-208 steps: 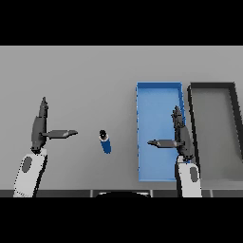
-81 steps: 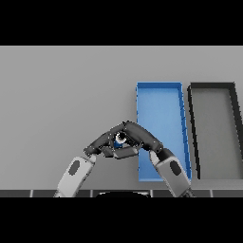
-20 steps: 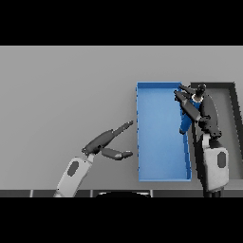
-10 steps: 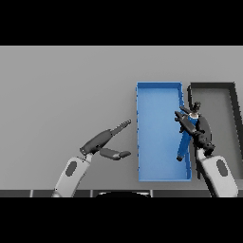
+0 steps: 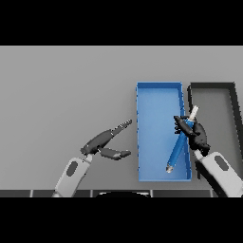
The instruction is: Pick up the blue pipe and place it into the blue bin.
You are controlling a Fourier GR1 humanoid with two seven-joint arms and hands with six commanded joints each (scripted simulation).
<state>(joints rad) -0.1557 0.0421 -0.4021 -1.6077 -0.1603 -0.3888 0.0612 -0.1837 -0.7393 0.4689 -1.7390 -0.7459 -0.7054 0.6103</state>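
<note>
A blue pipe (image 5: 179,146) is seen lying at a slant over the right side of the blue bin (image 5: 160,87). Its lower end, which is capped with a pale tip, is placed near the bin's bottom edge, about midway across, inside the bin. Its upper end, also pale, is raised past the bin's right wall and is pointed toward the dark bin (image 5: 211,86) that stands just beside the blue one on the right.

The pipe is gripped near its upper part by the right hand (image 5: 193,133), whose dark fingers are curled round it. The hand itself is positioned over the right wall of the blue bin, and its white and grey arm is brought in from the lower right corner of the view.

The left hand (image 5: 101,143) is held above the grey table (image 5: 66,90), to the left of the blue bin and apart from it. Its fingers are stretched out straight toward the bin, the thumb is spread below them, and nothing is held in it.

Whether the pipe's lower end is touching the bin's floor cannot be told.
</note>
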